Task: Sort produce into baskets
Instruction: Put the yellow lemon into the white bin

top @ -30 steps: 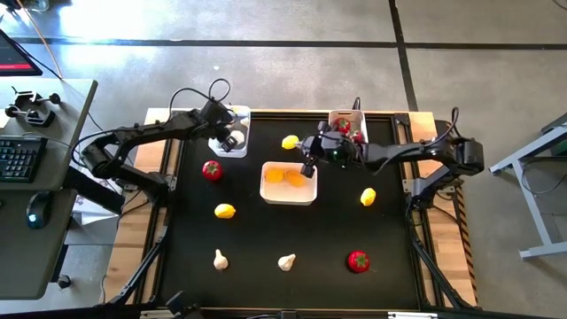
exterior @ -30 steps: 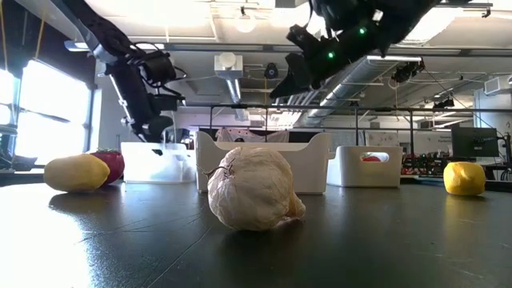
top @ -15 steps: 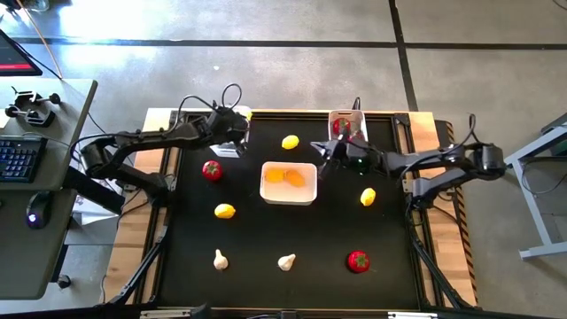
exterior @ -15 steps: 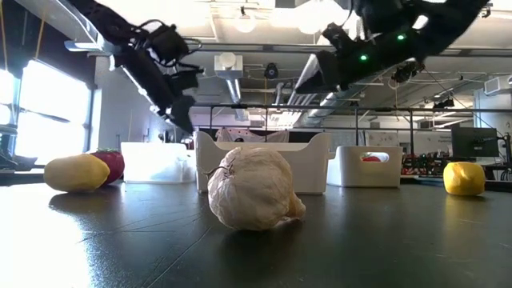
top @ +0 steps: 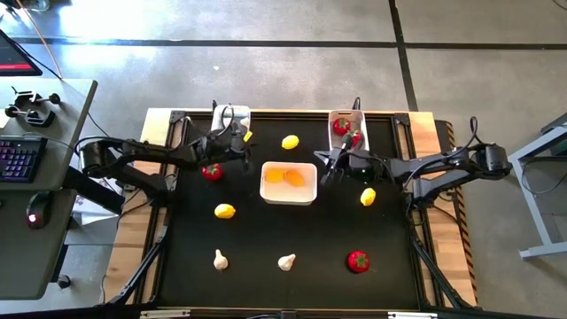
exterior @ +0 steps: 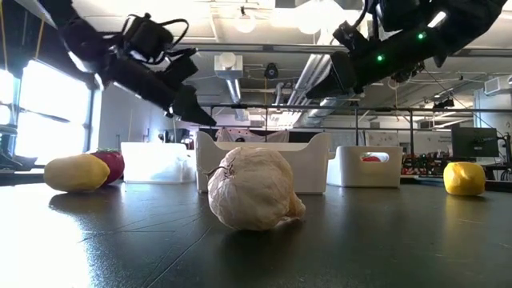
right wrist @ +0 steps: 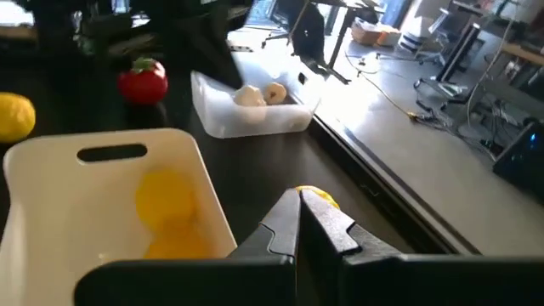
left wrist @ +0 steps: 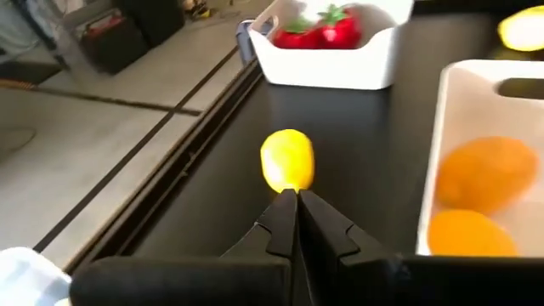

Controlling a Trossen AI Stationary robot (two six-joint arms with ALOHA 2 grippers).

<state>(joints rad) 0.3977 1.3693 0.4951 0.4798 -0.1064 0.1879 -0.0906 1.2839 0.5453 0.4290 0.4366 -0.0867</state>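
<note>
My left gripper (top: pixel 239 148) is shut and empty, off the table, near the left narrow basket (top: pixel 229 117), which holds garlic (right wrist: pixel 253 95). In its wrist view the fingers (left wrist: pixel 297 223) point at a lemon (left wrist: pixel 287 159). My right gripper (top: pixel 327 167) is shut and empty, between the wide middle basket (top: pixel 289 197) with two orange ovals (top: pixel 283 176) and the right narrow basket (top: pixel 347 115) with red fruits (top: pixel 343 128). Loose on the table lie lemons (top: pixel 225 211) (top: pixel 368 197), red fruits (top: pixel 212 171) (top: pixel 358 260) and garlic bulbs (top: pixel 220 259) (top: pixel 286 261).
The lemon (top: pixel 290 141) lies between the two narrow baskets, at the far edge. The near half of the black table top (top: pixel 292 230) holds only scattered pieces. One garlic bulb (exterior: pixel 254 188) stands close before the low camera. A desk with a keyboard (top: pixel 18 159) stands left of the table.
My left gripper has risen out of the left narrow basket and gone a little toward the table's near edge and right. My right gripper has gone from above the wide middle basket toward the table's right edge, off the basket's right rim.
</note>
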